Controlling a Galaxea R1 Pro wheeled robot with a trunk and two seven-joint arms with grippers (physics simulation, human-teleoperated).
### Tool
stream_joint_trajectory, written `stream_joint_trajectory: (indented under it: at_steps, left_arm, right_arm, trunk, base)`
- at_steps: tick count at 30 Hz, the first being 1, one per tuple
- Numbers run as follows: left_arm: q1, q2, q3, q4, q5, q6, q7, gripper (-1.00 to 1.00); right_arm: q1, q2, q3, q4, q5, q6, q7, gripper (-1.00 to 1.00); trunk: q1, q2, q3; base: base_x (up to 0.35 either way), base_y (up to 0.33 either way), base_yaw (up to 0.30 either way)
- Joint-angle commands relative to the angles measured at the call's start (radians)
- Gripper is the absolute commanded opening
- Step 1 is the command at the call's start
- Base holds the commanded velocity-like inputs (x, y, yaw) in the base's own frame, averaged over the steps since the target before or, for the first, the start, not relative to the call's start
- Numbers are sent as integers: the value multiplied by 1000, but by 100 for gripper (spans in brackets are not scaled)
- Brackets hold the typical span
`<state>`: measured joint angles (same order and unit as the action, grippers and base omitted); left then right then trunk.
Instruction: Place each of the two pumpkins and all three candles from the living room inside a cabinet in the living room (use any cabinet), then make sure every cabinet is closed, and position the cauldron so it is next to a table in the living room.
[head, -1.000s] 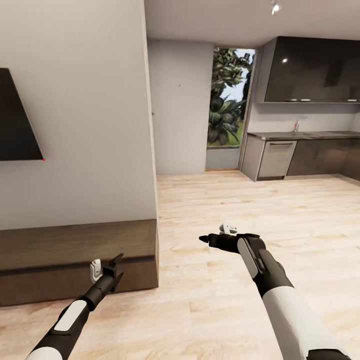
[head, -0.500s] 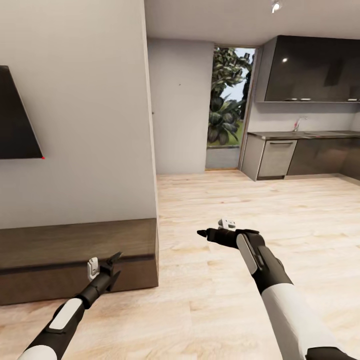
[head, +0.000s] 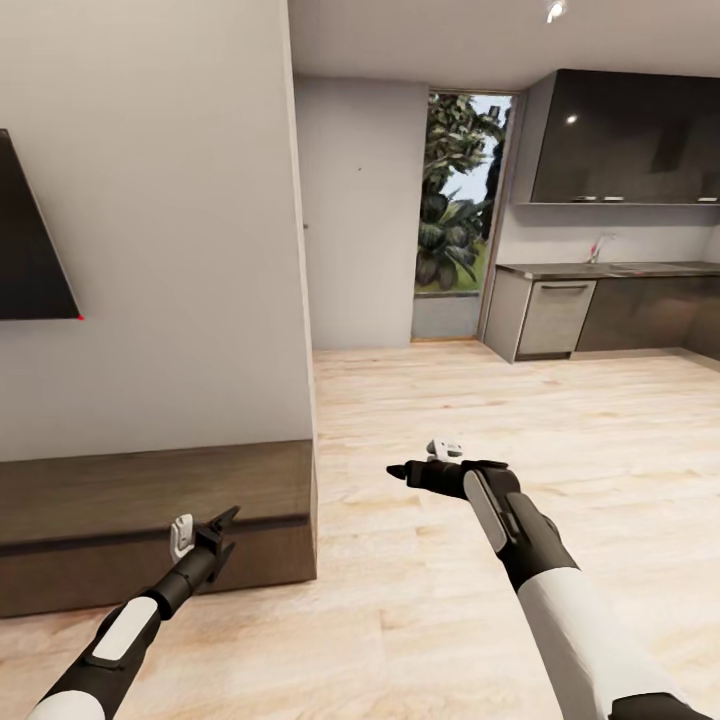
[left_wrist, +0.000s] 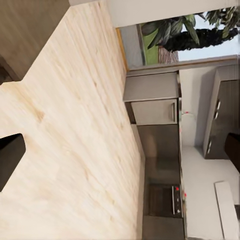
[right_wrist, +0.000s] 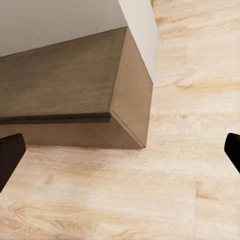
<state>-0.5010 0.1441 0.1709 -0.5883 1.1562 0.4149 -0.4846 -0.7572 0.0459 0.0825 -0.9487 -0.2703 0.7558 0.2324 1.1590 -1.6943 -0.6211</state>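
Two arms reached forward in the head view, both with nothing in their grip. Left gripper (head: 212, 527) sat low in the lower left of the frame, fingers spread apart, in front of the cabinet (head: 150, 515) and overlapping its dark front near the right end. Cabinet ran along the lower left under the grey wall (head: 160, 230), drawer front shut, no gap seen. Right gripper (head: 403, 472) hung centre frame over the pale wood floor (head: 560, 420), pointing toward picture left, well apart from the cabinet's right end. In the right wrist view its dark fingertips (right_wrist: 10, 152) showed at both side edges, so the jaws were wide apart and empty; the cabinet corner (right_wrist: 127, 100) lay between them, farther off. Left wrist view showed one dark fingertip (left_wrist: 9, 155) at the edge and the other at the opposite edge, wide apart, with floor and kitchen units (left_wrist: 155, 105) beyond. Black TV panel (head: 30, 250) at left edge. Kitchen counter (head: 610, 270) in the upper right, window with plants (head: 455, 190) beside it.
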Motion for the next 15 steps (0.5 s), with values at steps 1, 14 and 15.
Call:
stream_joint_trajectory:
  at_steps: [1, 14, 15]
  left_arm:
    - [-1, 0, 2, 1, 7, 9, -7, 100]
    - [-1, 34, 13, 0, 16, 14, -80, 100]
    - [-1, 35, 13, 0, 16, 14, -85, 100]
  right_arm:
    - [-1, 0, 1, -1, 3, 3, 5, 100]
    - [-1, 1, 3, -1, 0, 8, 11, 100]
    - [-1, 1, 3, -1, 0, 8, 11, 100]
  trunk:
    - [0, 0, -1]
    - [31, -56, -26]
    - [35, -63, -29]
  base:
    - [25, 1, 0]
    - [4, 0, 0]
    - [0, 0, 0]
